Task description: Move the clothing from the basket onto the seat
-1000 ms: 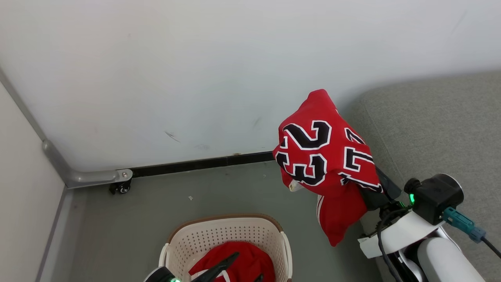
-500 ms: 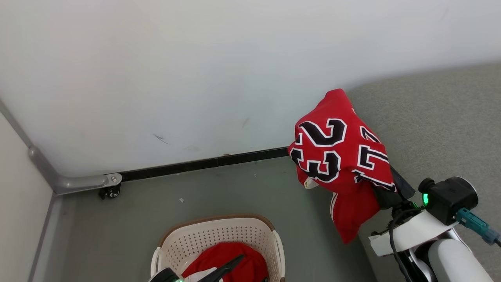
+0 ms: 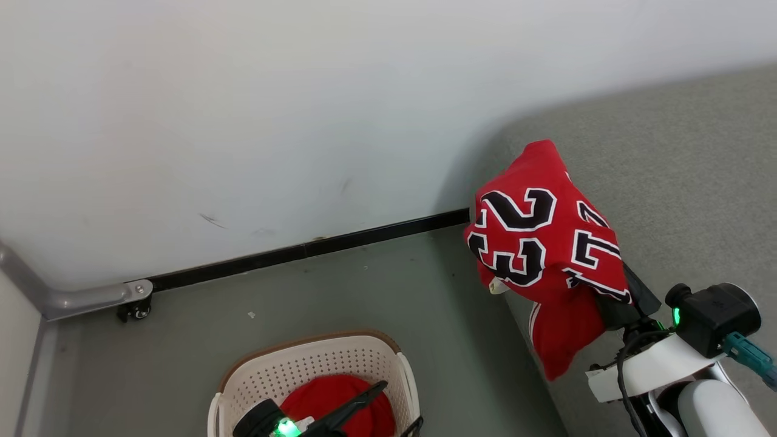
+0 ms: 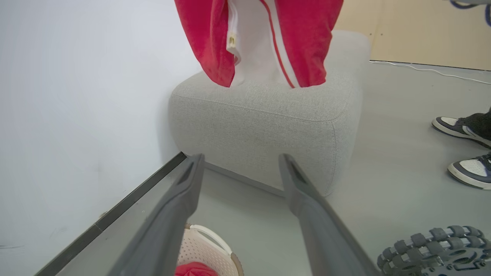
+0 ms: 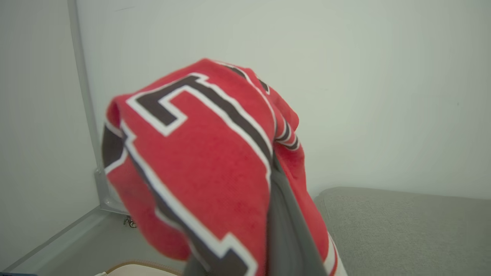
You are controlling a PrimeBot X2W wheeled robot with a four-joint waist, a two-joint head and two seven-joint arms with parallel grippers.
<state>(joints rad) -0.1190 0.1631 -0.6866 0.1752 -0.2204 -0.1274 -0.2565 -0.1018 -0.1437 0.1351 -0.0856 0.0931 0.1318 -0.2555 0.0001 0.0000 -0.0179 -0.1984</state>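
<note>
The red jersey (image 3: 543, 243) with the black "23" hangs draped over my right gripper (image 3: 625, 294), which is shut on it. A dark finger (image 5: 285, 218) runs up under the cloth (image 5: 199, 161). It hangs at the near left corner of the grey seat (image 3: 686, 170), with its lower hem (image 4: 207, 42) just above the cushion (image 4: 268, 115). The cream basket (image 3: 315, 364) stands on the floor at the bottom, with the plain red piece (image 3: 328, 394) inside. My left gripper (image 3: 394, 406) hovers over the basket, open and empty (image 4: 239, 161).
A white wall with a black skirting strip (image 3: 303, 249) runs behind the basket. A metal rail with a castor (image 3: 135, 309) sits at the left. A person's shoes (image 4: 464, 130) stand on the floor to the seat's right. A tyre (image 4: 437, 249) of my base shows nearby.
The head camera has turned, shifting the whole picture left. My right gripper has carried the jersey from beside the seat's edge to over its corner. Both grippers' states are unchanged.
</note>
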